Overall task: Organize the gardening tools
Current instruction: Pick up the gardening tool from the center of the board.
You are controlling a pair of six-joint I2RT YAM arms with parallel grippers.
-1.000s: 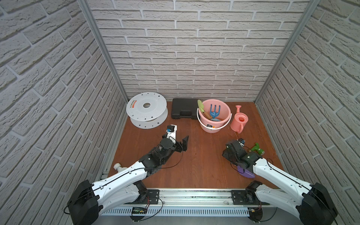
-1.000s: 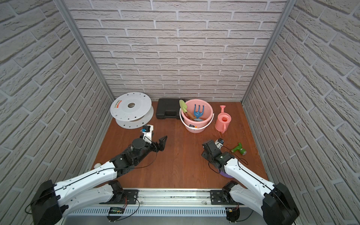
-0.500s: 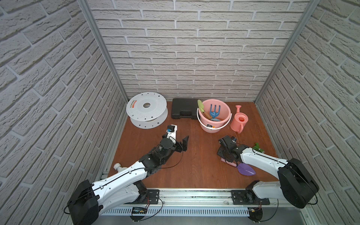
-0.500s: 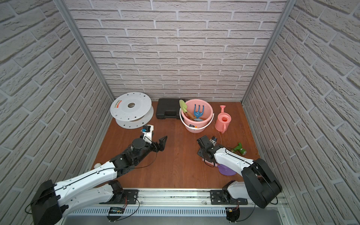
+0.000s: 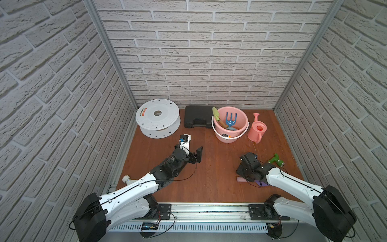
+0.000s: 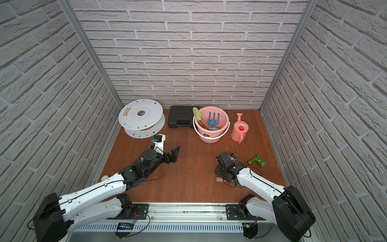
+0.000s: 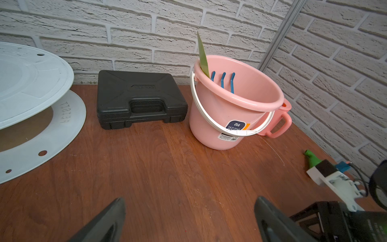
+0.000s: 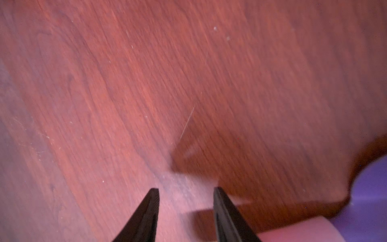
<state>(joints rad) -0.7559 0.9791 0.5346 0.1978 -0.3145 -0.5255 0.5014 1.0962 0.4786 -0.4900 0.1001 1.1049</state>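
Jaws of my right end effector (image 8: 185, 189) are standing partly apart, low over the tabletop (image 8: 188, 83), gripping nothing; the purple trowel (image 8: 370, 188) is lying just beside them. My left end effector (image 7: 189, 201) is hovering wide open and empty. Scoop (image 5: 215, 113) and fork (image 5: 231, 119) are standing in the bucket (image 5: 236, 134), the watering can (image 5: 257, 131) sitting next to it, a green tool (image 5: 276, 160) lying near the right wall.

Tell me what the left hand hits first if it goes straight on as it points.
Probably the pink bucket, on its side nearest the black case; only bare table lies between. The left hand may tilt down, so it might graze the table first.
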